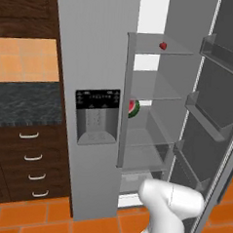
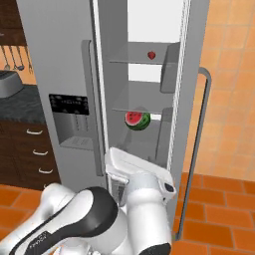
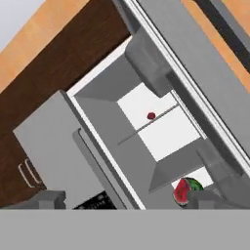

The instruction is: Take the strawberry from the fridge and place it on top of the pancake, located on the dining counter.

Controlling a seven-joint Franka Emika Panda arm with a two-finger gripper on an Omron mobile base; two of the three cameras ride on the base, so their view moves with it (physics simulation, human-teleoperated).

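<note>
The grey fridge (image 1: 92, 63) stands with its right door (image 1: 216, 119) swung open. The strawberry (image 1: 163, 45) is a tiny red berry alone on the top shelf, also visible as the strawberry (image 2: 151, 55) and the strawberry (image 3: 151, 115). My gripper (image 3: 126, 201) is open, its dark fingertips (image 3: 46, 199) far apart with nothing between them. It points nearly level into the fridge from about the height of the berry's shelf. My white hand (image 2: 132, 168) hovers in front of the shelves. The pancake and the dining counter are out of view.
A watermelon slice (image 2: 137, 120) stands on a middle shelf, two levels under the berry. The open door's shelf bins (image 1: 208, 121) jut in on the right. Dark drawers (image 1: 33, 157) and a black-speckled countertop (image 1: 26, 103) lie left of the fridge.
</note>
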